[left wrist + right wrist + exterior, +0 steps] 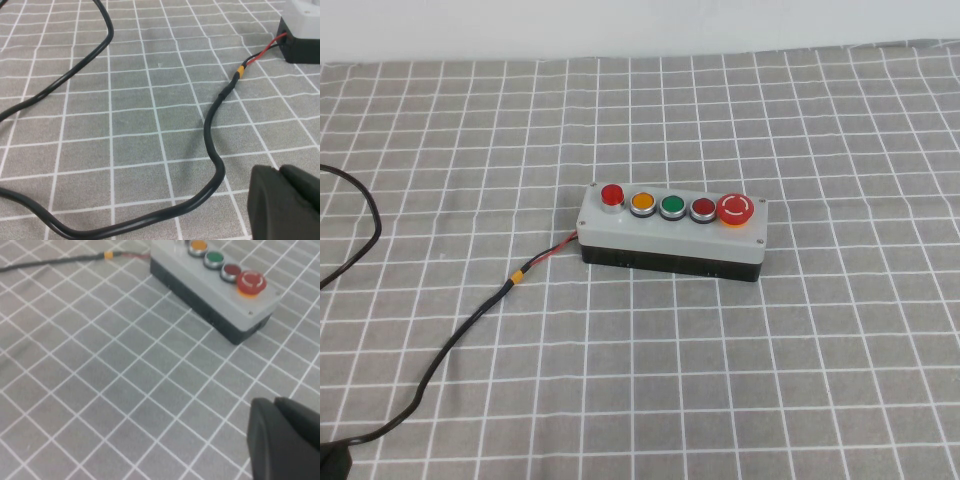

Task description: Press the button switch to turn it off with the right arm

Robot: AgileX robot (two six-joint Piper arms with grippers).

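The button switch (pixel 672 234) is a light grey box on a black base, in the middle of the checked cloth. Along its top run a red lamp (pixel 612 194), amber (pixel 642 202), green (pixel 672 206) and red (pixel 702 209) buttons, and a big red mushroom button (pixel 735 209). The box also shows in the right wrist view (pixel 220 295). My right gripper (pixel 275 402) is shut and empty, well short of the box's mushroom end. My left gripper (pixel 280 172) is shut and empty, beside the black cable (pixel 215 130). Only the tip of my left arm shows in the high view, in the bottom left corner.
The black cable (pixel 470 320) leaves the box's left end through red and black wires and a yellow sleeve (pixel 518 274), then loops across the left of the grey checked cloth (pixel 800 380). A white wall edge (pixel 640 30) runs behind.
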